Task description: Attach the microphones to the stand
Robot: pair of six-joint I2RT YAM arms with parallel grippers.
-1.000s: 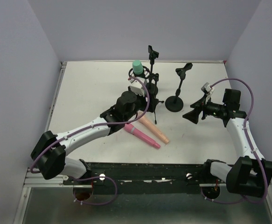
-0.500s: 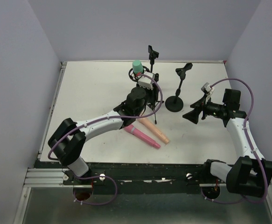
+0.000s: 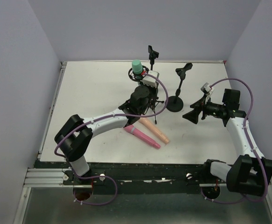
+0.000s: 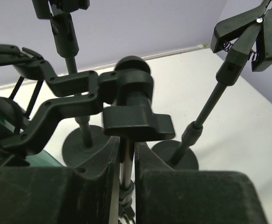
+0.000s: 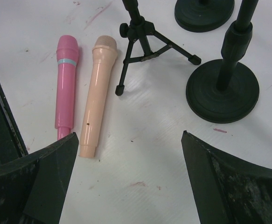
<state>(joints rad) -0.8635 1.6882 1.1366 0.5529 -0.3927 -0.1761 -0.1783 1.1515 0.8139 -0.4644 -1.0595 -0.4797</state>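
Note:
The teal-green microphone sits upright in the cradle of the black tripod stand, and its green body edges into the left wrist view. My left gripper is shut on that stand's thin metal pole, just under a black knob. The pink microphone and the peach microphone lie side by side on the table near the tripod's feet. My right gripper hangs open above the table to their right, holding nothing.
A round-based stand topped with a spring clip stands right of the tripod. Another clip stand is behind, near the back wall. Walls close in the white table on three sides.
My left arm has swung right and forward to the tripod stand, and its jaws have gone from open to shut on the pole. The right arm has not moved.

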